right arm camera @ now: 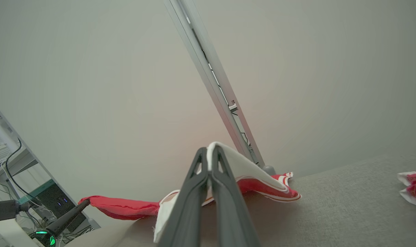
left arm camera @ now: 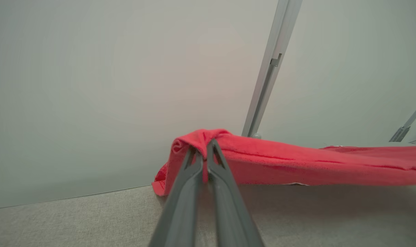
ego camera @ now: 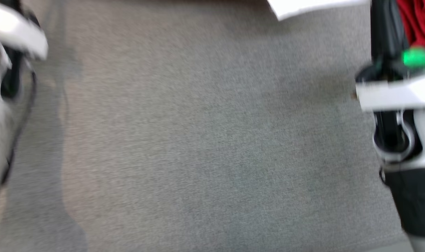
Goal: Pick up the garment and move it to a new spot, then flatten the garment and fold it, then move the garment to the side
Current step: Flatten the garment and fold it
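Note:
The garment [left arm camera: 297, 164] is red cloth with a white, red-trimmed part [right arm camera: 249, 171]. It hangs stretched between my two grippers, just above the grey cloth-covered surface [left arm camera: 91, 219]. My left gripper [left arm camera: 202, 146] is shut on a bunched red fold at one end. My right gripper [right arm camera: 209, 153] is shut on the white part, which drapes over its fingers. In the right wrist view, the left gripper's dark finger [right arm camera: 68, 215] shows at the lower left, at the garment's far red end. The blurred head view has a bit of red garment [ego camera: 420, 21] at its top right.
A pale wall with a slanted metal rail [right arm camera: 214, 85] stands behind the surface. Another red and white cloth [right arm camera: 413, 187] lies at the right edge. Equipment and cables [right arm camera: 19, 202] stand at the lower left. The pale left arm [ego camera: 9, 35] and right arm [ego camera: 398, 94] flank the grey surface [ego camera: 205, 140].

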{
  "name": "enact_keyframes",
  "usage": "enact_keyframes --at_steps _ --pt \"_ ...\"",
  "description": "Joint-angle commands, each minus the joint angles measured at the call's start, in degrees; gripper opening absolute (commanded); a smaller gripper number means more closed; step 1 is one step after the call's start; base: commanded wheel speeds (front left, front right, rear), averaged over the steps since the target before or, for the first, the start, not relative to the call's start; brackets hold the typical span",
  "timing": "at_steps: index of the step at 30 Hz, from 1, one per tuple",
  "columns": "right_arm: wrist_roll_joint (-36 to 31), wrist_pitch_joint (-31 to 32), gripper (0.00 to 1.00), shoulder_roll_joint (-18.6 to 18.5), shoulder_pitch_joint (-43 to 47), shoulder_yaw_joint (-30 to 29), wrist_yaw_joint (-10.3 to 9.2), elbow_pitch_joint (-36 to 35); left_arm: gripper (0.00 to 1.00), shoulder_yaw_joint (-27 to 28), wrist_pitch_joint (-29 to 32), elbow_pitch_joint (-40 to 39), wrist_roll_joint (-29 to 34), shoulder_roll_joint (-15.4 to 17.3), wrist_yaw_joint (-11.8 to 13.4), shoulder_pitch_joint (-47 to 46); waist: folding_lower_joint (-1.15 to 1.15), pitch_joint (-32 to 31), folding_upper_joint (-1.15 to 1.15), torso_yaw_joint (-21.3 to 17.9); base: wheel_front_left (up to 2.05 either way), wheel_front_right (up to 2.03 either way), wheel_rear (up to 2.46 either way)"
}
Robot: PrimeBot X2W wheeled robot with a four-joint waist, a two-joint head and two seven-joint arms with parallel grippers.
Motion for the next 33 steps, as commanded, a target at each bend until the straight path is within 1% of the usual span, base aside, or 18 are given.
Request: enact_keyframes --at_steps 1,6,9,13,17,21,23,24,26,33 --pt "0.41 -0.28 0.00 -0.35 3.13 -1.49 0.02 -0.85 0.00 -0.01 -0.40 -1.87 -1.40 0.71 -0.12 3.49 0.00 -4.46 0.00 2.87 0.00 0.00 0.00" --pt "1.51 -0.24 0.00 0.41 15.08 -5.52 0.02 -2.95 0.00 1.03 -0.48 -8.62 -4.42 0.44 -0.08 17.14 0.00 -9.59 0.00 4.78 0.00 0.00 0.00" --pt "2.04 0.05 0.00 0.64 21.37 -7.55 0.02 -4.41 0.00 2.18 -0.51 -12.70 -4.81 -1.11 0.55 24.38 0.00 -11.93 0.00 5.99 0.00 0.00 0.00" --pt "2.28 0.89 0.00 1.39 28.99 -9.97 0.02 -7.15 0.00 3.93 -0.51 -18.40 -3.28 -3.28 1.69 32.85 0.00 -14.75 0.00 7.31 0.00 0.00 0.00" --pt "1.73 2.66 0.00 2.60 35.57 -10.65 0.02 -9.96 0.00 6.28 -0.48 -23.45 -1.79 -5.46 2.74 41.23 0.00 -17.40 0.00 7.30 0.00 0.00 0.00" --pt "1.76 3.88 0.00 4.38 41.72 -11.72 0.02 -12.15 0.00 7.99 -0.48 -27.43 0.75 -6.93 3.89 49.24 0.00 -19.71 0.00 7.33 0.00 0.00 0.00" --pt "1.75 4.44 0.00 5.20 44.53 -12.50 0.02 -13.12 0.00 9.22 -0.47 -29.23 1.64 -7.83 4.43 52.76 0.00 -20.62 0.00 7.37 0.00 0.00 0.00" --pt "1.75 4.44 0.00 5.20 44.53 -12.50 0.02 -13.12 0.00 9.22 -0.47 -29.23 1.64 -7.83 4.43 52.76 0.00 -20.62 0.00 7.37 0.00 0.00 0.00" --pt "1.59 5.03 0.00 5.86 47.07 -13.18 0.02 -13.73 0.00 10.40 -0.48 -31.02 2.20 -8.98 4.93 56.00 0.00 -21.47 0.00 7.42 0.00 0.00 0.00" --pt "2.22 7.56 0.00 7.62 54.41 -14.74 0.02 -16.03 0.00 12.09 -0.48 -35.01 4.51 -11.65 5.15 64.63 0.00 -23.31 0.00 7.91 0.00 0.00 0.00"
